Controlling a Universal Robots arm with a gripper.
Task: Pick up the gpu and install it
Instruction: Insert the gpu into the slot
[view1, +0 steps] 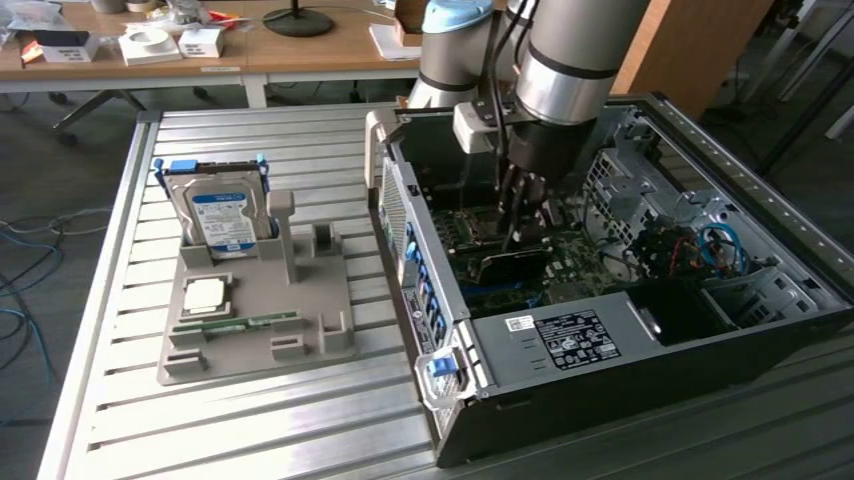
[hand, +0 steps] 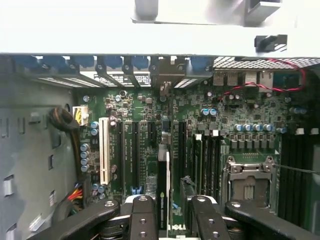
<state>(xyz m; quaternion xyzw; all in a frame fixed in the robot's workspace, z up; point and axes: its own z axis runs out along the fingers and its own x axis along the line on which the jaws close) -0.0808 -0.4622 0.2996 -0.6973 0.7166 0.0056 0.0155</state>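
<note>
One thin dark gpu (hand: 162, 187) stands edge-on over the motherboard (hand: 225, 125), between the hand's open fingers.

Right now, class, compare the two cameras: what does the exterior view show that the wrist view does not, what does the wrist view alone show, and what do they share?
Exterior view alone: the hard drive upright in the grey holder, the memory stick lying on that holder, the slatted table and the desks behind.

Wrist view alone: the white slot and the empty CPU socket on the motherboard.

Both: the hand inside the open case, astride the gpu, which stands on edge in the board.
</note>
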